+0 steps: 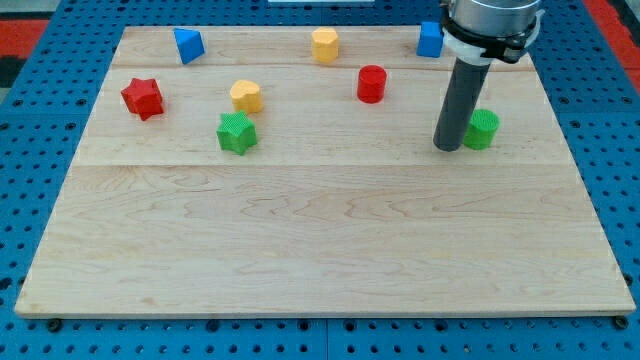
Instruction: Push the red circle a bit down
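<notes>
Red circle [371, 84] sits up-left of my tip [446, 148], well apart; the bare tip touches a green block [482, 129] on its right. Approaching from below risks pushing red upward.

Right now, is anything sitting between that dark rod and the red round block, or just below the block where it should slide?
Nothing visible does. My tip stands beside the green circle, to the view's right of the red circle, with bare board between and below it.
</notes>
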